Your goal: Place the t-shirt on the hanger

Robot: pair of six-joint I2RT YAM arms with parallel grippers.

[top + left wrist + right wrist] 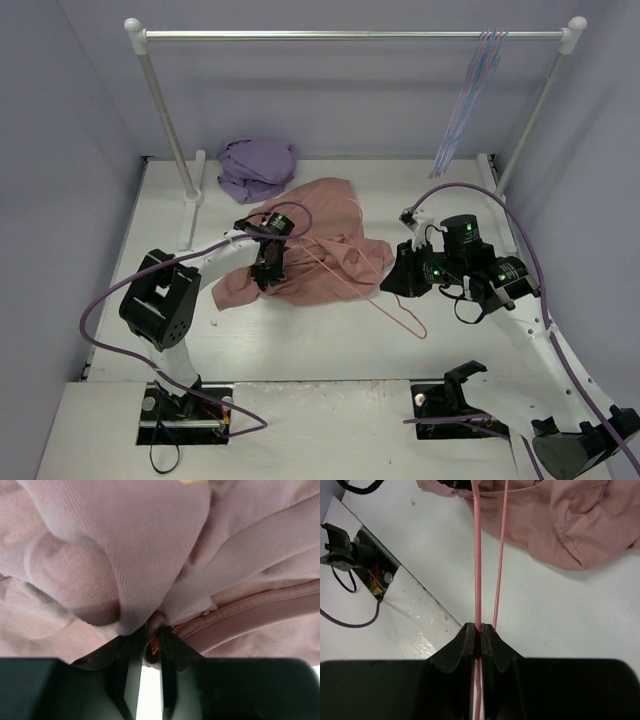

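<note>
Your right pincer (479, 630) is closed on the hanger (477, 555), with both fingers pressed together on one thin wire. From this pincer the hanger goes straight forward, away from the fingertips. Its long axis is almost in line with the pincer's own axis, and a second wire runs just beside the first one, a little to the right of it. The far end of the hanger meets the edge of the t-shirt (570, 525), which lies on the table (560, 615) ahead of the right pincer and to its right side.

Your left pincer (152, 640) is closed on the t-shirt (150, 555). It is pinching a thick fold of the cloth, and the cloth bulges directly in front of the fingertips. Something small and reddish shows between the fingers, but I cannot tell what it is.

In the top view, the left pincer (268, 268) sits on the side of the t-shirt (320, 225) far from the right pincer (392, 280), so the two pincers face each other with the cloth between them. The hanger (398, 318) crosses the cloth, and its wires are visible on top of it. I cannot tell whether any part is already inside the shirt.

In my judgement the next move depends on this line: the hanger points from the right pincer toward the fold in the left one, so the opening of the shirt must be brought onto this axis.
</note>
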